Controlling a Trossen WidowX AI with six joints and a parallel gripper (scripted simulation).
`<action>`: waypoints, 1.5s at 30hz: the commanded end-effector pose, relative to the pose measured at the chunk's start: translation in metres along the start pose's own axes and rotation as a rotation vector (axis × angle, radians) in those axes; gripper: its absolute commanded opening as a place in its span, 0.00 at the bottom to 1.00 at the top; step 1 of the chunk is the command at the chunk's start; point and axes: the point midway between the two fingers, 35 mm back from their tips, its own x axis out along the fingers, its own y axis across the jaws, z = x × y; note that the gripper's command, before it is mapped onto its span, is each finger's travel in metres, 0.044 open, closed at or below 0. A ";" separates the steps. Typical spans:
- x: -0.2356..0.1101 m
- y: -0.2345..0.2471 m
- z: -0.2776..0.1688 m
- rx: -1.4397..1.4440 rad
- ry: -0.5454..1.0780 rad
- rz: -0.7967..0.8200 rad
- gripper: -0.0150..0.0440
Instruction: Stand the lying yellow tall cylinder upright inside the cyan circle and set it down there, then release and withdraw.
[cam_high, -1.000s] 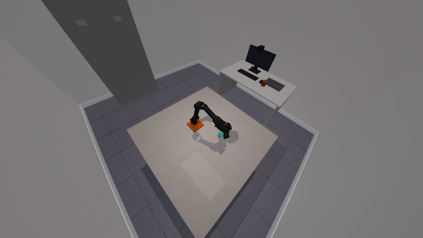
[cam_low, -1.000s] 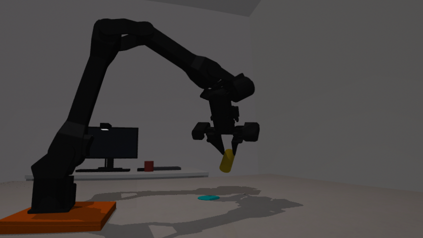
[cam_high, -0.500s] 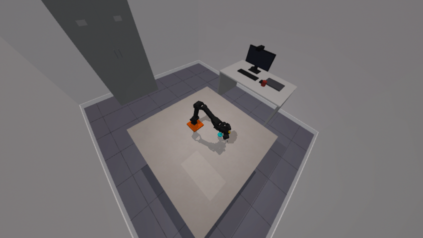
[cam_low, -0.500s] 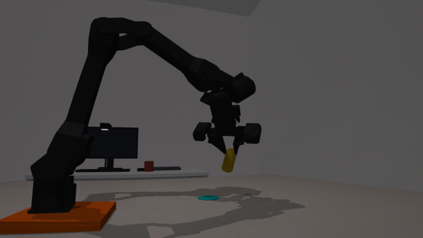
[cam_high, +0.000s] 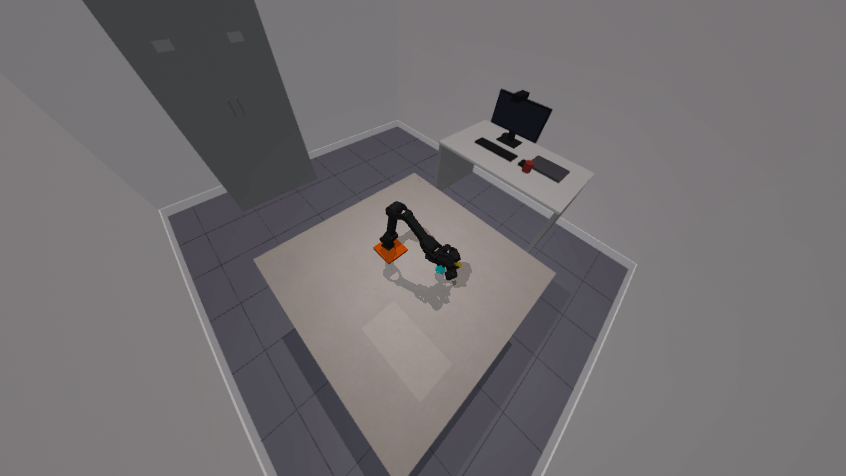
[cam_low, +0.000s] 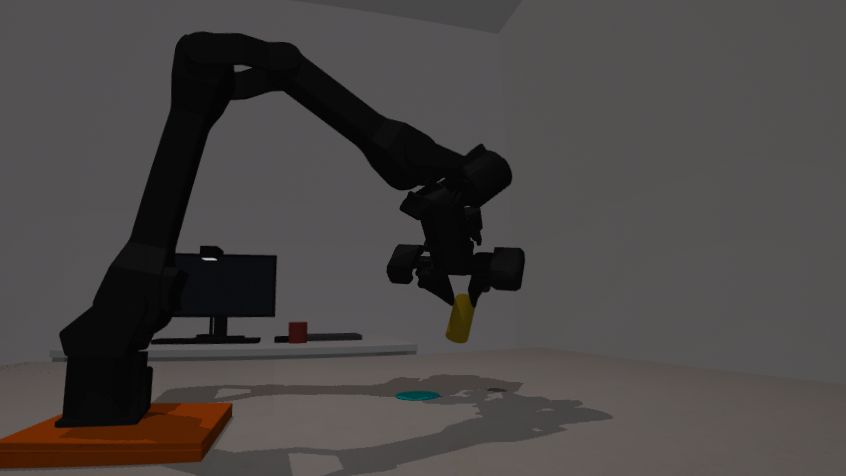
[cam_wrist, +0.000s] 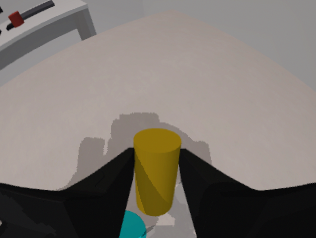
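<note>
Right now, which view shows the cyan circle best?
Exterior: the whole cyan circle lies unobstructed on the table. In the wrist view a finger hides part of it; from the top it is only a speck.

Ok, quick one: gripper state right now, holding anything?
Gripper: closed on the yellow tall cylinder, held in the air above the table, near upright, slightly tilted.
</note>
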 end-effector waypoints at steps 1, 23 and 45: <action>0.000 0.001 -0.003 0.013 -0.020 0.010 0.43; -0.008 0.000 -0.005 0.008 -0.152 0.030 0.43; -0.019 0.003 -0.008 -0.012 -0.273 0.057 0.43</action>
